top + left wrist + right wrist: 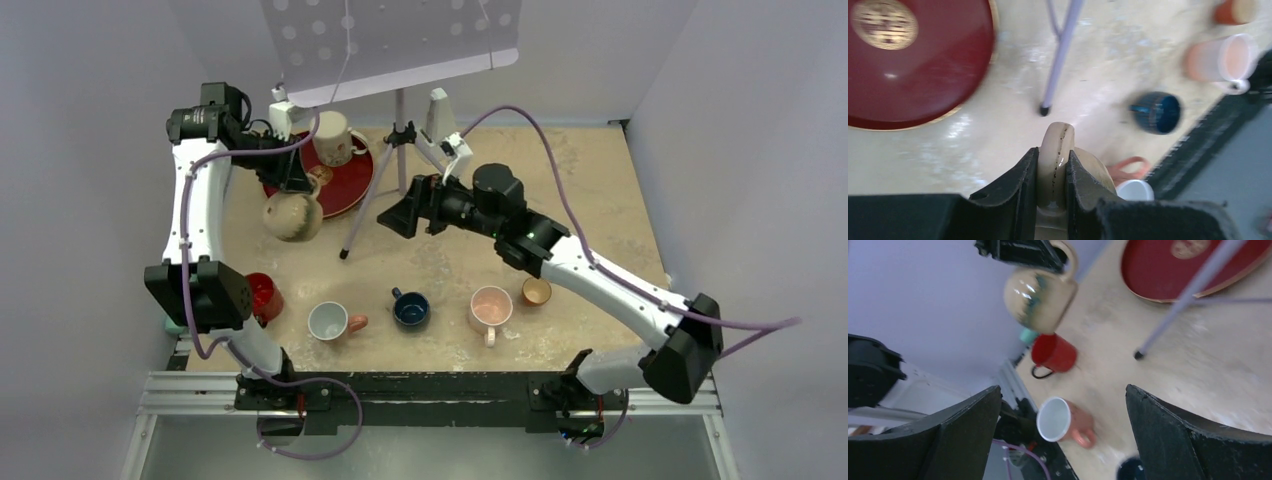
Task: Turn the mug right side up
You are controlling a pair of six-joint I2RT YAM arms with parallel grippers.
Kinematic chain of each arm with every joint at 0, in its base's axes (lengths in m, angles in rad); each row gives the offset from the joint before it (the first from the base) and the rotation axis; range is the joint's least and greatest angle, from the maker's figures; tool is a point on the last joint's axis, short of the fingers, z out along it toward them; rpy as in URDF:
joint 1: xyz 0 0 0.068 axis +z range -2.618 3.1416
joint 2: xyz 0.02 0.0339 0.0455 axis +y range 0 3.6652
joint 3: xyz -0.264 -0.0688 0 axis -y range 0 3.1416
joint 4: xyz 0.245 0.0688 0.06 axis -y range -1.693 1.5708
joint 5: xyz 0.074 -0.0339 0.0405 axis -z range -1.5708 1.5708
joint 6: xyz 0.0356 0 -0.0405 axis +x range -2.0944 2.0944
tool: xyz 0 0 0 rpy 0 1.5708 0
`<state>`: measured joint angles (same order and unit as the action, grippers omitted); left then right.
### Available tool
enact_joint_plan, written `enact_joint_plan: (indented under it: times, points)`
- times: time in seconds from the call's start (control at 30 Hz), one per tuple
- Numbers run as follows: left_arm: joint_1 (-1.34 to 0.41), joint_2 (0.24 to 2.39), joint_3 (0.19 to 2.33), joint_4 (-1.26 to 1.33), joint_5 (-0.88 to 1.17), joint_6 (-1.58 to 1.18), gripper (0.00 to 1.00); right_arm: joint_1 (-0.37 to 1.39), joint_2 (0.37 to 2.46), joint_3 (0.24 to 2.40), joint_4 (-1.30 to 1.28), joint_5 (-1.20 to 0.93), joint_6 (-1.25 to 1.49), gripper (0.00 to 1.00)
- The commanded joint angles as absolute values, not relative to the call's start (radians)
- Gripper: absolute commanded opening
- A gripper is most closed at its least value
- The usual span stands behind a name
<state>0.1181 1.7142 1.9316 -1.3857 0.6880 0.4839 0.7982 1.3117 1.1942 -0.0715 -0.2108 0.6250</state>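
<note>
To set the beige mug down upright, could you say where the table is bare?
Bare: between the red plate and the blue mug, beside the stand leg; also the table's far right corner. Crowded: the near row of mugs.

The cream mug (292, 215) carries a dark teal-green drip band (clearest in the right wrist view) and a thin dark speckled line along its handle. The plate (350, 190) toward the far left corner is deep red, gold-rimmed, with a gold medallion. Along the near edge stand a red mug (262, 297), a salmon mug (328, 321) white inside, a navy mug (411, 309) and a pale pink mug (490, 306). The counter (600, 180) is mottled beige.
</note>
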Motion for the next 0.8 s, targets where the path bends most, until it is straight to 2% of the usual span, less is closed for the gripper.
enact_joint_plan:
  times: [0.0,0.27,0.53,0.63,0.77]
  points:
    - [0.118,1.567,1.942,-1.351,1.013,0.266,0.00,0.807,1.412,1.245,0.302,-0.390,0.748,0.99]
    - [0.112,1.453,1.857,-1.222,1.156,0.133,0.00,0.853,1.630,1.365,0.412,-0.543,0.857,0.99]
    - [0.112,1.421,1.763,-1.096,1.138,0.078,0.00,0.870,1.725,1.417,0.486,-0.668,0.909,0.95]
    - [0.112,1.413,1.726,-1.037,1.131,0.043,0.00,0.890,1.772,1.449,0.548,-0.720,0.937,0.85]
    - [0.113,1.388,1.666,-0.914,1.120,-0.045,0.00,0.894,1.811,1.434,0.650,-0.769,1.004,0.55]
